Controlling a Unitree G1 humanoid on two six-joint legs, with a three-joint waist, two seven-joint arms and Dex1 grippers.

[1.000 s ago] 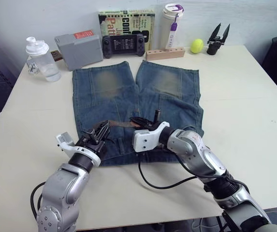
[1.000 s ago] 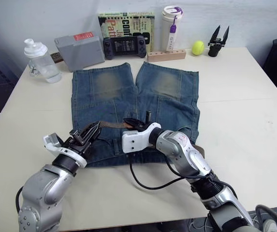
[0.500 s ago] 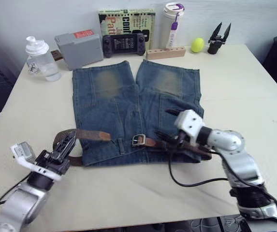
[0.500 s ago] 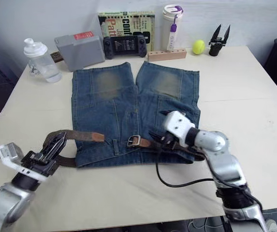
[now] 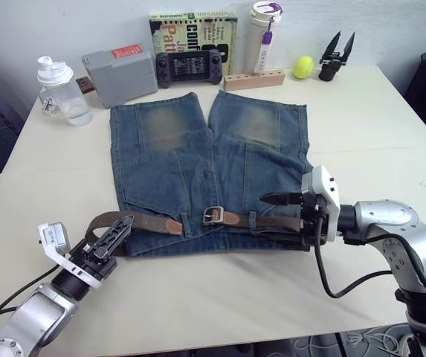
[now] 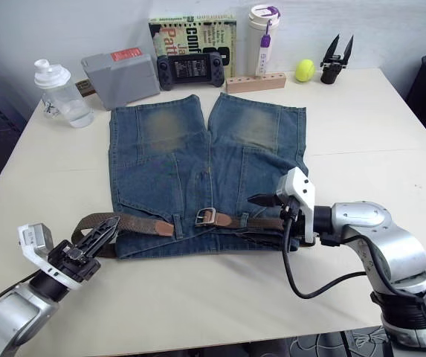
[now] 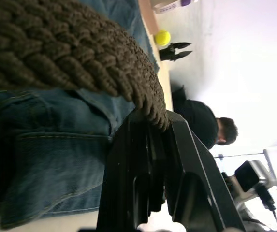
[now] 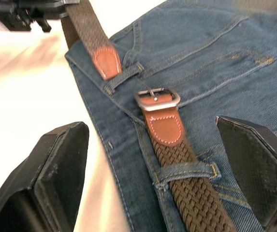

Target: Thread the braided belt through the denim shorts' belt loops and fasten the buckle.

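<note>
The denim shorts [image 5: 198, 160] lie flat on the table with the waistband nearest me. The braided belt [image 5: 272, 222] runs along the waistband under a belt loop [image 8: 184, 170]. Its buckle [image 5: 212, 216] rests near the middle, unfastened. The leather tip [image 5: 174, 225] lies just left of the buckle. My left gripper [image 5: 117, 231] is shut on the belt's bend at the shorts' left edge, where its fingers [image 7: 182, 150] clamp the weave. My right gripper [image 5: 287, 219] stands open at the waistband's right end, with the belt between its fingers [image 8: 56, 179] but not touched.
Along the table's far edge stand a clear bottle [image 5: 62, 91], a grey box [image 5: 120, 74], a game controller [image 5: 189, 68], a book [image 5: 194, 30], a tumbler [image 5: 263, 36], a wooden block [image 5: 253, 79], a yellow ball [image 5: 302, 68] and a spare black gripper [image 5: 335, 56]. A person [image 7: 208, 125] sits beyond the table.
Both grippers have left the middle of the waistband and moved apart. The right one has opened and drawn back to the right end. The left one has pulled the belt out to the left.
</note>
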